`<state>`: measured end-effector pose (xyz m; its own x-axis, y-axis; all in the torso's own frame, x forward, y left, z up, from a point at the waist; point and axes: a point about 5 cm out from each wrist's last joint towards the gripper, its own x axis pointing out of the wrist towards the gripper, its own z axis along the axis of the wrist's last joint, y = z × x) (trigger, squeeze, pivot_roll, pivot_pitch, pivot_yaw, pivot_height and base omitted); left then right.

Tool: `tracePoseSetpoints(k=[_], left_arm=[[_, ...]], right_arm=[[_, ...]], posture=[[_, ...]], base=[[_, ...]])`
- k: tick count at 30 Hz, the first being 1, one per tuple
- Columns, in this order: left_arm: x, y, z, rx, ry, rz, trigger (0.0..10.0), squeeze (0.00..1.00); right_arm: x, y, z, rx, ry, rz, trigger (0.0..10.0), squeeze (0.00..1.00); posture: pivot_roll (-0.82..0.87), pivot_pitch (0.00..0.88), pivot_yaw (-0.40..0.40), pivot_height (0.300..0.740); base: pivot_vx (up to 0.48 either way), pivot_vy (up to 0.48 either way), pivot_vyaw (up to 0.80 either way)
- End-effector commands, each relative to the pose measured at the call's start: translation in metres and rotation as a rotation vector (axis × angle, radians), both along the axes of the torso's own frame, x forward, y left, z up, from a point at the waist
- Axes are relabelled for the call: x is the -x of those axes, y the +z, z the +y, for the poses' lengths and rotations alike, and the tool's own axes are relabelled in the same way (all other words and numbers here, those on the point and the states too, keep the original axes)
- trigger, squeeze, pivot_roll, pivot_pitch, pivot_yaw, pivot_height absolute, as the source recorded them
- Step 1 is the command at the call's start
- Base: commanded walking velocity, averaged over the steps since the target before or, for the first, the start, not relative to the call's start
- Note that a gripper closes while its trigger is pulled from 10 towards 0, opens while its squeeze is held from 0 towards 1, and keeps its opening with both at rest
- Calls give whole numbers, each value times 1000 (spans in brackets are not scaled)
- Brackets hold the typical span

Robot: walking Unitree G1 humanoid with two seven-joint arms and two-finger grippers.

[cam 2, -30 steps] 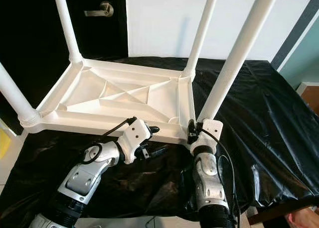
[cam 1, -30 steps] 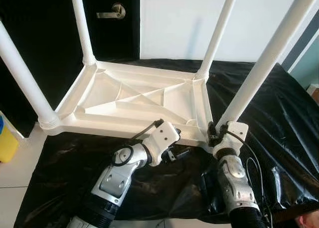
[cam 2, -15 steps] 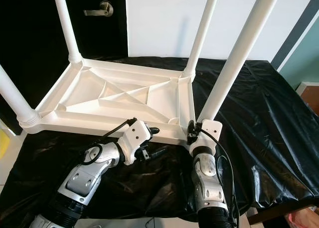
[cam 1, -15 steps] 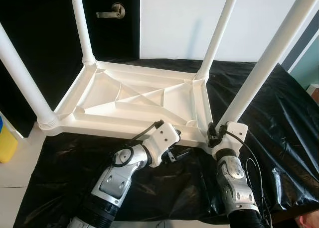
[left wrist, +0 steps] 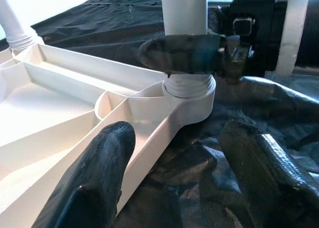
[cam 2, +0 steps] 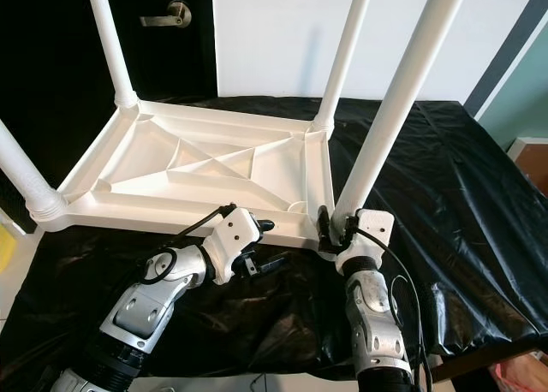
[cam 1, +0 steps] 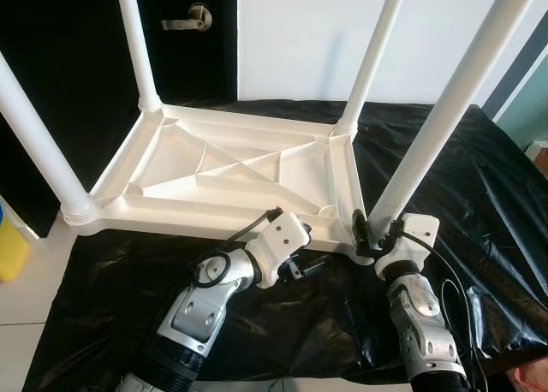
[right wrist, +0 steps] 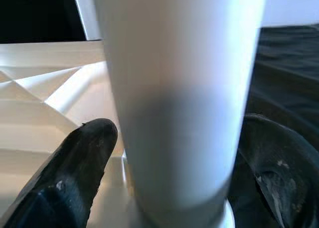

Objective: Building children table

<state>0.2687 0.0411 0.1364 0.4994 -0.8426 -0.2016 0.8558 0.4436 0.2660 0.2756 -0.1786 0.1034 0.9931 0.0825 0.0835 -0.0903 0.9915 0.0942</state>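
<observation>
White plastic children's table (cam 1: 240,174) lies upside down on a surface draped in crinkled black plastic sheeting (cam 1: 479,187), ribbed underside facing up. Four white cylindrical legs stand upright from its corners: near-right leg (cam 1: 445,109), far-right leg (cam 1: 377,54), far-left leg (cam 1: 137,45), near-left leg (cam 1: 34,135).

Right claw (right wrist: 169,188) at the base of the near-right leg, one black finger (right wrist: 70,178) on either side of the tube, close to it; open around the leg just above its socket at the table's near-right corner. Right arm reaches up from below, wrist housing just beside the frame edge.

Left claw (left wrist: 179,163) spread wide, released, holding nothing. One finger (left wrist: 99,178) lies over the rim of the table frame, the other (left wrist: 269,173) over the black sheeting; near-right corner socket sits ahead of them. In the eye views the left claw (cam 1: 300,259) sits at the table's near edge, just left of the right one.

Dark door with a metal lever handle (cam 1: 190,17) behind; white wall to its right. Yellow object (cam 1: 10,238) on the floor at far left.
</observation>
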Motion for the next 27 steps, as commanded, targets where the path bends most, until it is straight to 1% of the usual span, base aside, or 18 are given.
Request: tracePoseSetpoints(k=[1,2,4,5,7,8,9,10,11,12,13,16,17,22,24,27], left_arm=[[-2,3,0,7,49,-26,10000,0],[-3,3,0,7,48,-27,10000,0],[-3,3,0,7,48,-27,10000,0],[-4,4,0,7,46,-29,10000,0],[-4,4,0,7,46,-29,10000,0],[-5,5,-1,7,43,-32,10000,0],[-5,5,-1,7,43,-32,10000,0],[-6,6,-2,7,42,-34,10000,0],[-6,6,-2,7,42,-34,10000,0],[-7,7,-2,8,44,-38,10000,0],[-8,7,0,8,53,-41,10000,0],[-8,8,1,8,60,-43,10000,0],[-8,7,2,8,66,-43,10000,0],[-7,7,3,9,71,-42,10000,0],[-6,6,3,9,72,-40,10000,0],[-5,6,3,10,72,-39,10000,0]], right_arm=[[-1,0,-8,12,58,-2,10000,0],[-6,2,-14,57,172,3,10000,0],[-6,2,-14,57,172,3,10000,0],[-11,4,-16,98,276,13,10000,0],[-11,4,-16,98,276,13,10000,0],[-17,4,-16,141,352,26,10000,0],[-17,4,-16,141,352,26,10000,0],[-22,3,-13,174,406,41,10000,0],[-22,3,-13,174,406,41,10000,0],[-25,1,-10,204,439,53,10000,0],[-27,-1,-9,228,465,66,706,0],[-28,-3,-9,240,479,75,706,0],[-28,-5,-10,244,487,81,0,0],[-27,-7,-13,243,498,93,0,0],[-25,-10,-17,245,501,103,0,0],[-23,-11,-18,240,490,107,0,0]], posture=[[21,0,-63,740],[17,0,-59,740],[17,0,-59,740],[15,0,-56,740],[15,0,-56,740],[16,0,-56,740],[16,0,-56,740],[22,0,-59,740],[22,0,-59,740],[28,0,-63,740],[38,0,-71,740],[38,0,-71,740],[44,0,-75,740],[46,0,-77,740],[45,0,-78,740],[43,0,-77,740]], base=[[0,0,0],[0,0,0],[0,0,0],[0,0,0],[0,0,0],[0,0,0],[0,0,0],[0,0,0],[0,0,0],[0,0,0],[0,0,0],[0,0,0],[0,0,0],[0,0,0],[0,0,0],[0,0,0]])
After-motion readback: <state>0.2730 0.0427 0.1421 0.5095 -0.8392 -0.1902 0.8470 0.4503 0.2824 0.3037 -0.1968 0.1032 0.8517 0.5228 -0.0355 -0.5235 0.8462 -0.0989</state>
